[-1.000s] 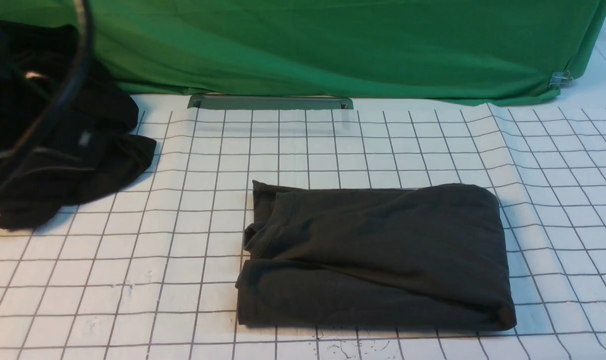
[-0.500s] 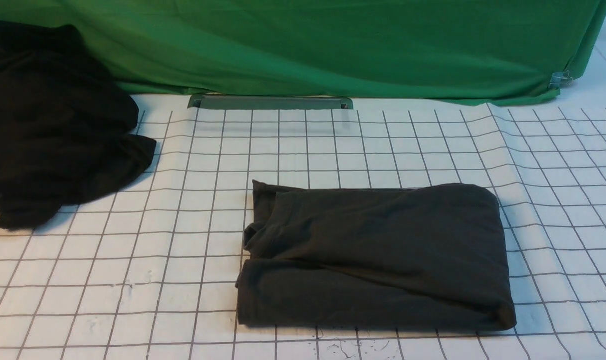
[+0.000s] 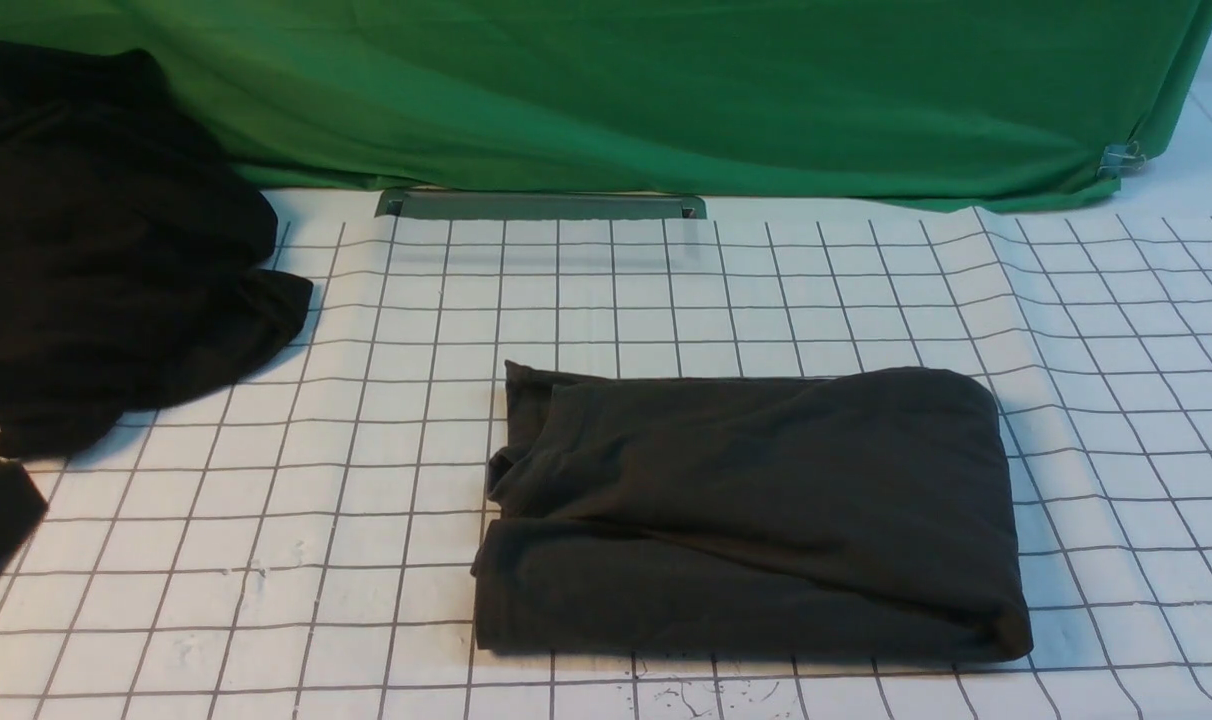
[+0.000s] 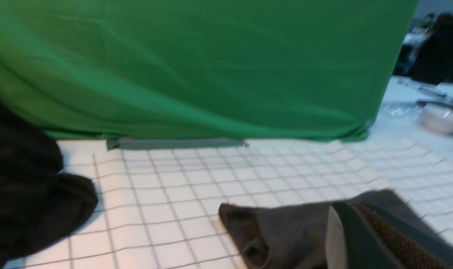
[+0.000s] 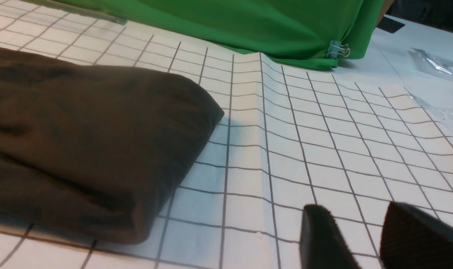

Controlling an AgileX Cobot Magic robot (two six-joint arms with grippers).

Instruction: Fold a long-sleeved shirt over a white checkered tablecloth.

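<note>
- Right tool [image 5: 355,239]: its two dark fingers stand apart with nothing between them, low over the tablecloth [image 5: 323,149], beside the shirt's [image 5: 84,149] right edge and clear of it.
- Left tool [image 4: 383,239]: fingers together, gripping nothing, well above the tabletop at the far left, clear of the shirt [image 4: 286,231].
- Shirt [image 3: 756,510]: folded into a thick charcoal rectangle, lying flat on the tablecloth [image 3: 386,400], towards the near middle of the tabletop.
- Black garment [image 3: 106,250]: crumpled heap at the far left, well apart from the shirt.
- Green cloth [image 3: 616,90]: hangs along the back edge.
</note>
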